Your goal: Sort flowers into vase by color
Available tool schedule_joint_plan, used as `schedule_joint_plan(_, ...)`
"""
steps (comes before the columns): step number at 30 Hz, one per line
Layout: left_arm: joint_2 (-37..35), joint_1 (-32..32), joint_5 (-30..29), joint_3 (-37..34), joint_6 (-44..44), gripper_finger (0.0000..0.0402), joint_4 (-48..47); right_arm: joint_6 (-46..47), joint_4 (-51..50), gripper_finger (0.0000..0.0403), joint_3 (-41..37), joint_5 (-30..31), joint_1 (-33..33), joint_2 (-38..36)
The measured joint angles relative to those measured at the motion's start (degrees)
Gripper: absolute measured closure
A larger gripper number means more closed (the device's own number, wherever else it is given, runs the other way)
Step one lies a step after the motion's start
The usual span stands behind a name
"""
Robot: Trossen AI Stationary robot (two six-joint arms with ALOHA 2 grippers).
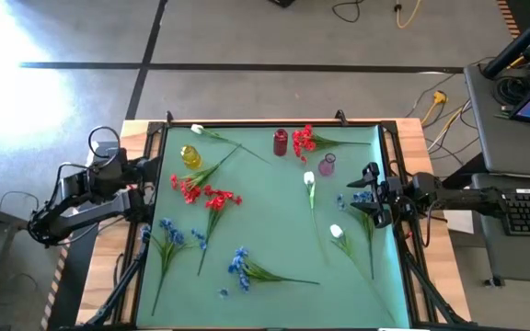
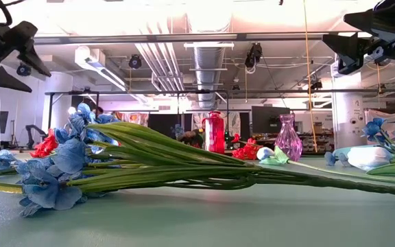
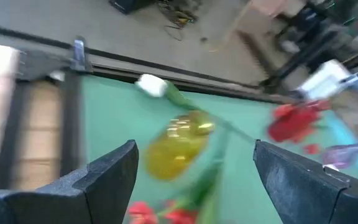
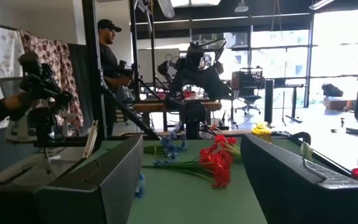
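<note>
High view looks down at a slant on the whole bench (image 1: 274,230). Low view sits at bench height, close behind a blue flower (image 2: 53,171). Both share the red vase (image 1: 281,142).

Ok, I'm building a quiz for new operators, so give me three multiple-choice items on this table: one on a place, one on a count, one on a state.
1. Which vase stands between the other two?
A. yellow
B. red
C. pink

2. How many vases are on the table?
A. one
B. two
C. three

3. How is the left gripper?
A. open, holding nothing
B. shut on a white flower
C. shut on a vase

Answers:
1 B: in the high view the red vase stands between the yellow vase and the pink vase.
2 C: those three are the only vases on the table.
3 A: in the left wrist view the left gripper has its fingers wide apart with nothing between them.
</note>
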Motion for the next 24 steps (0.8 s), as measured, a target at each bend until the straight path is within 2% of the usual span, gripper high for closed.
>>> schedule_joint_plan(2, 0.0, 0.0, 5.6, -0.1, 4.0, 0.0093, 6.6, 0.1, 0.0, 0.0140, 0.0, 0.0, 0.0, 0.0)
schedule_joint_plan(4, 0.1, 0.0, 16.0, -0.6, 11.7, 0.0093, 17.6, 0.1, 0.1, 0.0140, 0.0, 0.0, 0.0, 0.0)
schedule_joint_plan(5, 0.1, 0.0, 23.1, -1.2, 15.2, 0.0093, 24.1, 0.1, 0.2, 0.0140, 0.0, 0.0, 0.0, 0.0)
schedule_joint_plan(7, 0.8, 0.0, 41.0, -4.1, 21.6, 0.0093, 41.6, 1.1, 0.5, 0.0140, 0.0, 0.0, 0.0, 0.0)
schedule_joint_plan(9, 1.9, -0.1, 58.0, -8.3, 23.8, 0.0093, 61.2, 2.6, 0.5, 0.0140, 0.0, 0.0, 0.0, 0.0)
schedule_joint_plan(11, 3.2, -0.1, 68.3, -12.4, 22.7, 0.0093, 78.6, 3.5, 0.5, 0.0140, 0.0, 0.1, 0.0, 0.0)
schedule_joint_plan(12, 3.7, -0.1, 70.9, -14.4, 21.4, 0.0093, 85.3, 4.1, 0.5, 0.0140, 0.0, 0.1, 0.0, 0.0)
schedule_joint_plan(14, 4.2, -0.4, 72.1, -18.0, 19.4, 0.0093, 92.1, 5.1, 0.5, 0.0140, 0.0, 0.1, 0.0, 0.0)
schedule_joint_plan(20, 4.3, -1.6, 71.8, -21.5, 17.2, 0.0093, 92.9, 12.5, 4.2, 0.0140, 0.1, 0.8, 0.0, 0.0)
schedule_joint_plan(24, 4.3, -2.8, 72.0, -21.0, 16.9, 0.0093, 89.9, 17.3, 3.3, 0.0140, 1.5, 7.7, 0.0, 0.9)
